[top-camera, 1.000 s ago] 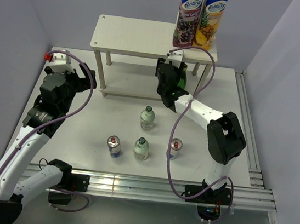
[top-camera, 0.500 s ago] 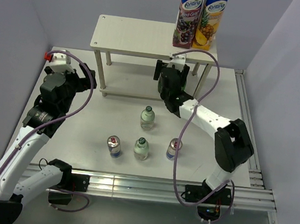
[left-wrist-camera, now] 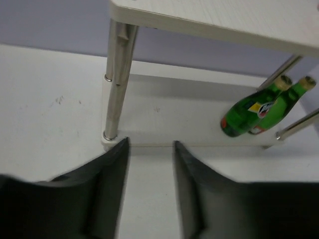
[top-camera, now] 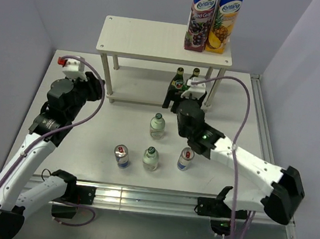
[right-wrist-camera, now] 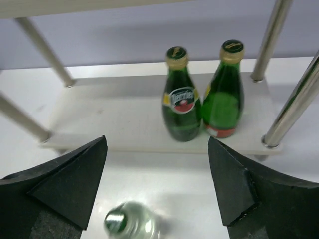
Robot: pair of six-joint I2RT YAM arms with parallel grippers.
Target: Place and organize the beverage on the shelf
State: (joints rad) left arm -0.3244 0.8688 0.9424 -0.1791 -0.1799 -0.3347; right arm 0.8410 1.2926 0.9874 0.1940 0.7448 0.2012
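Green bottles [right-wrist-camera: 182, 102] [right-wrist-camera: 223, 94]: two on shelf [top-camera: 147, 38]; two clear bottles [top-camera: 157, 125] [top-camera: 151, 158], two cans [top-camera: 121, 156] [top-camera: 185, 158] on table [top-camera: 105, 130]; left gripper [left-wrist-camera: 150, 142], right gripper [right-wrist-camera: 157, 139] parted.

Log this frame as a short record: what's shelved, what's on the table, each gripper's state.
shelf lower board: two green glass bottles, upright, side by side at right end
shelf top board: two juice cartons at right end
table: two clear bottles, two cans, all upright
left gripper: open, empty, facing shelf's left end
right gripper: open, empty, facing the green bottles
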